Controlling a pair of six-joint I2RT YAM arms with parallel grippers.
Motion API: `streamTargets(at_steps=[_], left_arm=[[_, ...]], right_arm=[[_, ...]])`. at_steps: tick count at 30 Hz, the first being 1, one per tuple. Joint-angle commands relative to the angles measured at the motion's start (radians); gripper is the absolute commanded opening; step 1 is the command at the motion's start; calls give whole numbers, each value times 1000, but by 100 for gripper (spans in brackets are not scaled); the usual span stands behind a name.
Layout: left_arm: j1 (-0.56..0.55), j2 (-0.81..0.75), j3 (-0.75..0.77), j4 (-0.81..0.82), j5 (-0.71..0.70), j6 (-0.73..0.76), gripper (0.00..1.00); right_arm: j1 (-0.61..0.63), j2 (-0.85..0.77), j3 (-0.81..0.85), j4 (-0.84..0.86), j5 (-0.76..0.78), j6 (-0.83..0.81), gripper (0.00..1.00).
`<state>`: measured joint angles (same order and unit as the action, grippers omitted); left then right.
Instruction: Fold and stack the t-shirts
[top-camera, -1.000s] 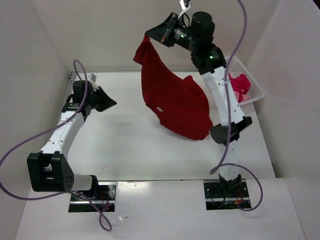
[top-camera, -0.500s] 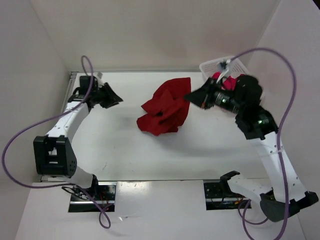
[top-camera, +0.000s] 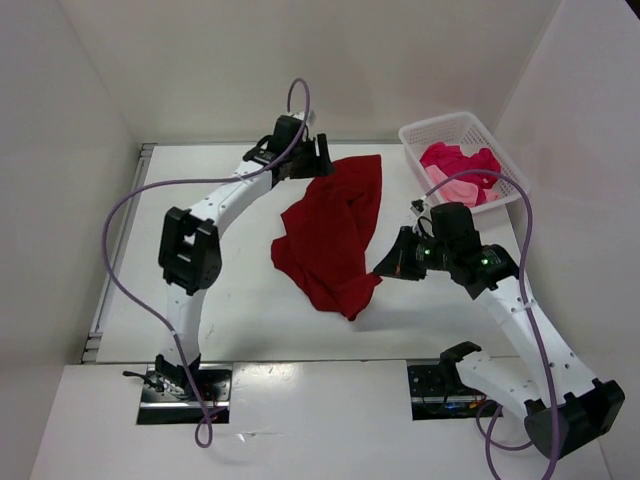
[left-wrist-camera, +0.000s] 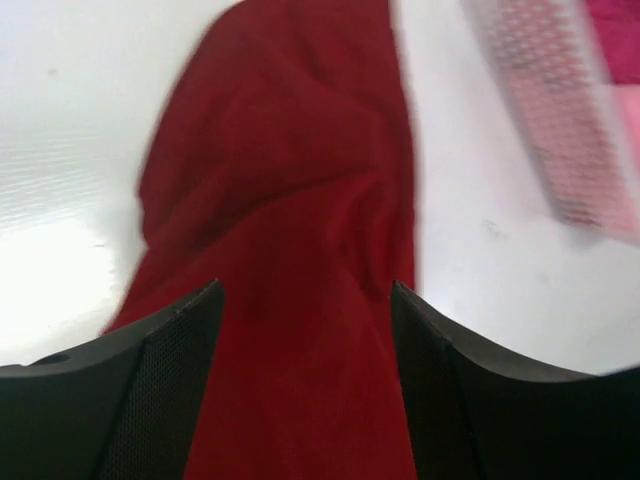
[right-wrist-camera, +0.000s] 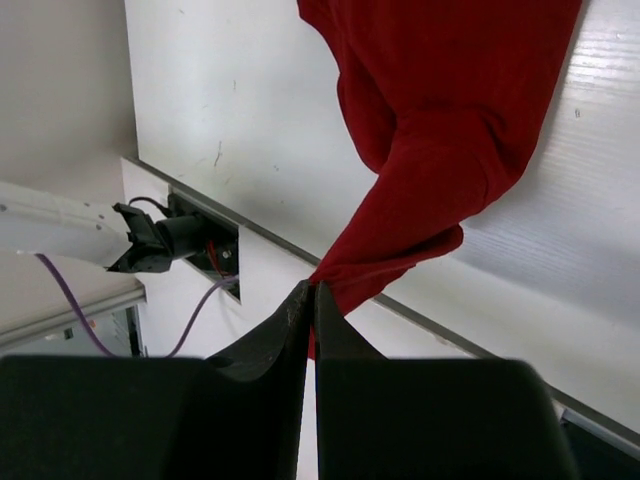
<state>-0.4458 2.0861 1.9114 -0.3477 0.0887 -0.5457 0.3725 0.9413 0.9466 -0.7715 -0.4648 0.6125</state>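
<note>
Dark red shirt (top-camera: 330, 235) crumpled mid-frame. Right gripper (top-camera: 383, 268) pinches lower corner; left gripper (top-camera: 322, 160) gapes empty at upper edge. Risk: unpinned top drags, thin pinch slips.

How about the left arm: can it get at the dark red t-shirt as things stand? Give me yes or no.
Probably yes. The left pincer is open right over the dark red t-shirt, with nothing between them. The white basket stands off to the side, and the right pincer pinches only the shirt's near corner.
</note>
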Motion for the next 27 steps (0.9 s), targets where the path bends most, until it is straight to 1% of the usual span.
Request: streamTargets(at_steps=[1, 3, 4, 7, 10, 13, 16, 19, 21, 23, 24, 27], left_arm=[[60, 130, 78, -59, -121, 27, 75], [81, 169, 89, -57, -135, 15, 75], [106, 201, 89, -57, -135, 4, 77], [128, 293, 176, -99, -83, 4, 77], [128, 365, 233, -99, 1, 13, 77], [128, 407, 233, -77, 51, -14, 77], [128, 445, 267, -51, 144, -40, 77], [88, 505, 339, -89, 169, -27, 77], [50, 545, 385, -123, 154, -16, 72], [38, 545, 376, -123, 131, -28, 65], [38, 545, 362, -93, 119, -42, 55], [38, 545, 339, -57, 83, -78, 33]], right_arm=[[-3, -28, 23, -14, 35, 3, 6], [-3, -29, 23, -14, 60, 3, 6], [-3, -29, 23, -23, 60, 12, 6], [-3, -38, 3, -23, 72, 21, 6], [-3, -38, -22, 3, 61, 41, 6], [-3, -29, -31, 15, 37, 64, 6], [-3, -29, -40, 24, 46, 73, 6], [-3, -19, -49, 35, 46, 73, 6], [-3, -9, -49, 44, 55, 82, 6], [-3, -9, -29, 44, 66, 82, 6], [-3, 0, -29, 44, 77, 82, 6], [-3, 1, -20, 54, 77, 82, 6]])
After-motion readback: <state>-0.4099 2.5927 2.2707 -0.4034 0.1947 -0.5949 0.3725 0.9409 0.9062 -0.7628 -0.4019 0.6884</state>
